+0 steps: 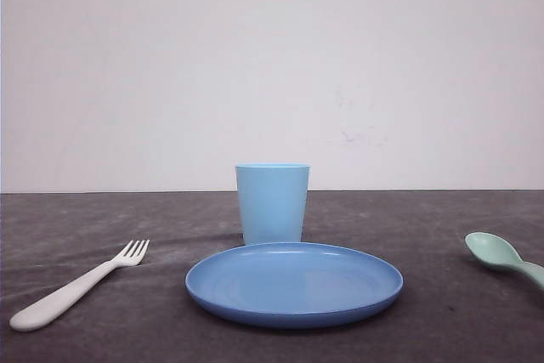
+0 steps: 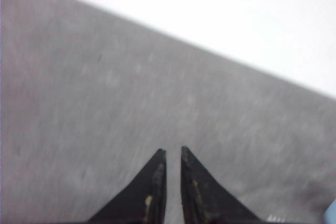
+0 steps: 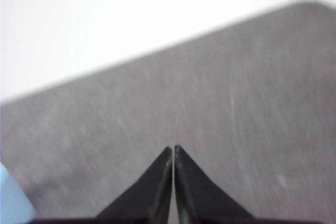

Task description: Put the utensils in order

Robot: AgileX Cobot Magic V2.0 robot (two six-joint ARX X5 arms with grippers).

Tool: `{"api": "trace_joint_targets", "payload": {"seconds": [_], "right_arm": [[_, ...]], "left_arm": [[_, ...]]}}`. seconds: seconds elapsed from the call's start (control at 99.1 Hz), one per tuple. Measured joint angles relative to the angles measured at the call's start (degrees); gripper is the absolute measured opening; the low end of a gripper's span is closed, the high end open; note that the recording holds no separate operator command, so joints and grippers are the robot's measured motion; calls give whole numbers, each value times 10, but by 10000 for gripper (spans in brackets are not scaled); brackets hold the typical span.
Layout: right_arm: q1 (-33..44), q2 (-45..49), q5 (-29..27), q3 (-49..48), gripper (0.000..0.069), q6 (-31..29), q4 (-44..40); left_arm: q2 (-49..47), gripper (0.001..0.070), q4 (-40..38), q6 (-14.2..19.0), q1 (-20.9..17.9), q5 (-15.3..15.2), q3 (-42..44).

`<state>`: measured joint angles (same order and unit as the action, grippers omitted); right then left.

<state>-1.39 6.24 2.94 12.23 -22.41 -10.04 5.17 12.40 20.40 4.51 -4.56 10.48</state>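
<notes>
2 utensils lie on the dark desk [image 1: 76, 218], well apart: a white fork [image 1: 75, 287] at the left, tines pointing toward the cup [image 1: 272, 203], and a mint-green spoon [image 1: 503, 258] at the far right edge. Between them sits a blue plate [image 1: 294, 284], the cup just behind it. Left gripper [image 2: 173, 153] jaws are nearly together, holding nothing; right gripper [image 3: 173, 149] jaws are together.

No legible text or markings anywhere

Plate [image 1: 294, 285] plus cup [image 1: 272, 203] hog center; bare table [image 1: 76, 218] around fork [image 1: 78, 286] on left, spoon [image 1: 503, 258] at right edge, open approach.
</notes>
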Motion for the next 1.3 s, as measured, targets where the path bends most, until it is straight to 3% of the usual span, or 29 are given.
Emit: {"api": "trace_joint_targets", "payload": {"seconds": [0.151,0.333,0.434,0.515,0.575,0.656,0.726,0.807,1.059,1.302], "right_arm": [[0,130,9,138,7,31,-49],[-4,270,16,288,7,108,-172],[-15,311,16,330,7,137,-208],[-24,328,19,337,11,148,-216],[-29,338,30,337,70,151,-223],[-36,348,46,337,259,152,-229],[-40,349,51,337,391,151,-232],[-45,352,60,337,445,151,-235],[-57,363,61,337,467,151,-241],[-66,386,61,337,467,151,-253]], "left_arm": [[108,24,49,-6,0,0,127],[247,24,117,-58,0,0,270],[309,25,141,-78,0,6,311],[341,53,151,-90,0,27,315],[356,121,159,-95,1,46,315],[363,234,157,-99,7,60,315],[367,289,156,-99,14,68,315],[378,298,158,-97,26,79,315],[446,298,216,-56,82,79,315],[558,298,215,-13,157,79,315]]}}
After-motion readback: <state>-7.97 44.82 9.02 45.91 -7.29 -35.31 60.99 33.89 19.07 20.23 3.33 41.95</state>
